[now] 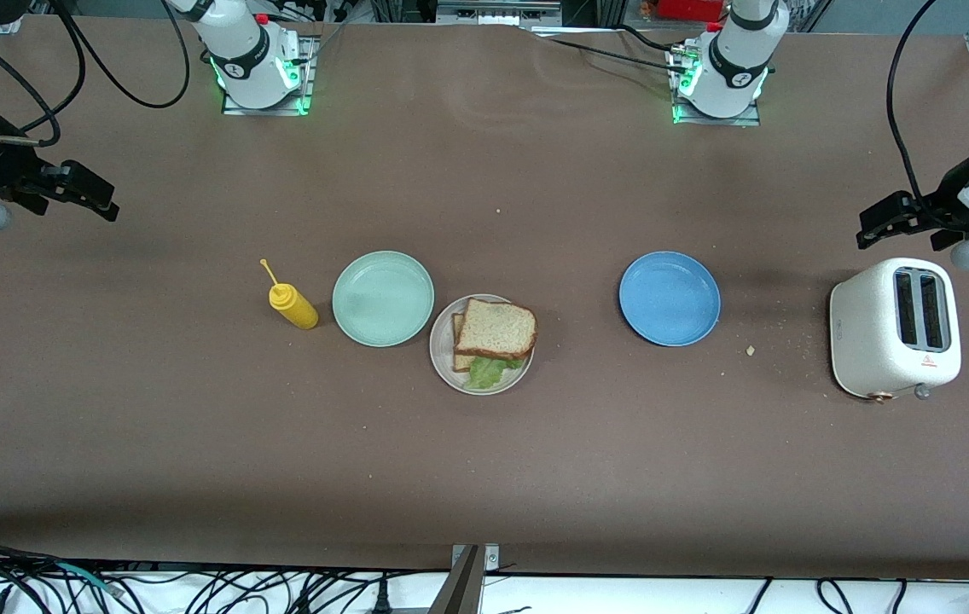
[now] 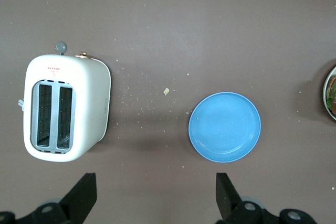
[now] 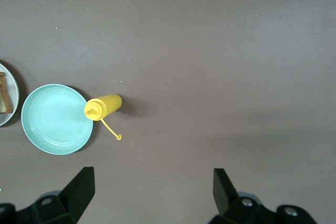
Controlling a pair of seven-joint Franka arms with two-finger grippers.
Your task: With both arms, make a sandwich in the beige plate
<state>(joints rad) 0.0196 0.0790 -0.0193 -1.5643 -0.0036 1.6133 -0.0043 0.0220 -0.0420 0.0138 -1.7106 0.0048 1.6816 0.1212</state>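
Sandwich (image 1: 494, 334) on beige plate (image 1: 442, 358); toaster (image 1: 894, 328) label unreadable; left gripper (image 2: 155, 195), right gripper (image 3: 152, 192) spread, empty.

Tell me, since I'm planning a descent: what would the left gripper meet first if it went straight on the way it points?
Probably bare table. The left gripper, jaws open, looks down between the toaster and the blue plate; neither sits squarely in its line, though depth is uncertain.

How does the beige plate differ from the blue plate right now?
The beige plate holds the sandwich; the blue plate holds nothing. The beige plate sits close to the mint-green plate; the blue plate stands alone, nearer the toaster. Both are round, shallow and lie flat on the table.
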